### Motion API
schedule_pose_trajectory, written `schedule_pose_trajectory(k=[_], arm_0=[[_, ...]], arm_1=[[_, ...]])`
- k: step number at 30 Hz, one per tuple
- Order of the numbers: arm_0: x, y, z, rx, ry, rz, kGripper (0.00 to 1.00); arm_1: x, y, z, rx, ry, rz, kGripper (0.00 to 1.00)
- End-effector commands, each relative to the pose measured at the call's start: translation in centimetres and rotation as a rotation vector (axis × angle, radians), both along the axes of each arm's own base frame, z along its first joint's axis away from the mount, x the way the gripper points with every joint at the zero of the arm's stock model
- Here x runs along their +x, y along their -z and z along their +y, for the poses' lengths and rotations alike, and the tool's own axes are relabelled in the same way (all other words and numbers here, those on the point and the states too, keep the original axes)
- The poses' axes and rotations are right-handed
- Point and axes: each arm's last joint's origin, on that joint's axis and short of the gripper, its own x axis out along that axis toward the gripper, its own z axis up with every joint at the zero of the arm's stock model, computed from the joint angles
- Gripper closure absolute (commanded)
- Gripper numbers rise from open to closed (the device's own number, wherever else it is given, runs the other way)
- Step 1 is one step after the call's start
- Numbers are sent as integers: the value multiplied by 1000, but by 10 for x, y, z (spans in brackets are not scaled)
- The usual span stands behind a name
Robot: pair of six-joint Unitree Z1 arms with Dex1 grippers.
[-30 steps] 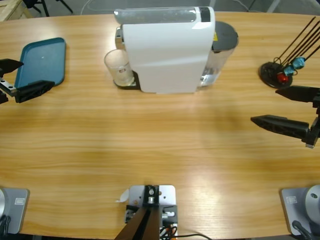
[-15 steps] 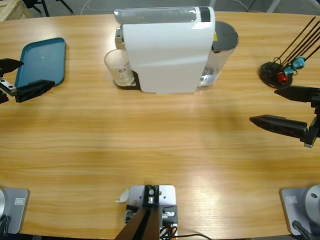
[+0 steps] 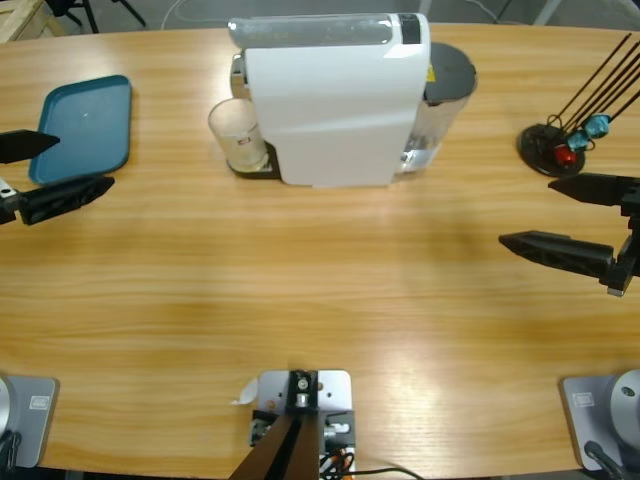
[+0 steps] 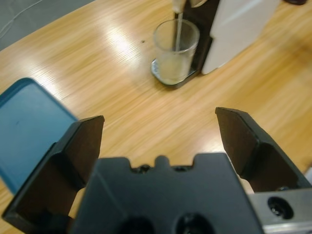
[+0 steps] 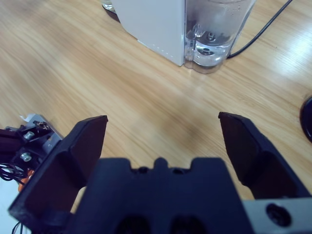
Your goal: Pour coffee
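Note:
The white coffee machine [image 3: 335,100] stands at the back middle of the table. A clear glass [image 3: 235,135] sits on its dark drip plate under the spout. In the left wrist view a thin pale streak runs from the spout down into the glass [image 4: 176,51]. My left gripper [image 3: 85,160] is open at the left edge, well short of the glass, holding nothing. My right gripper [image 3: 528,211] is open at the right edge and empty, facing the machine's [image 5: 151,24] clear water tank [image 5: 217,29].
A blue tray [image 3: 85,125] lies at the back left, just beside the left jaws; it also shows as the tray [image 4: 27,131] in the left wrist view. A black stand [image 3: 545,145] with thin rods and red and blue pieces sits at the back right. A black cable [image 5: 263,29] runs behind the tank.
The left gripper has shifted slightly toward the table's front and to the right. The right gripper, the glass and the machine have not moved.

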Motion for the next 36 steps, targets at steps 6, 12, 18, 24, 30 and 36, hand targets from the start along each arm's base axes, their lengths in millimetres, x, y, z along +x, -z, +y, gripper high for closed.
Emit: schedule_pose_trajectory(k=[6,12,18,24,30,36], arm_0=[[-17,7,5,-36,120,68,0],[-17,7,5,-35,123,72,0],[-13,4,1,-19,120,94,0],[-4,3,-6,-2,99,92,28],[24,4,-35,-22,105,121,63],[53,19,-64,5,122,125,59]], arm_1=[[1,13,1,-28,8,42,0],[0,13,1,-27,7,41,0],[2,15,2,-32,8,48,0],[-1,11,-1,-25,26,14,0],[0,12,-1,-31,27,13,0],[3,15,2,-54,19,24,0]])
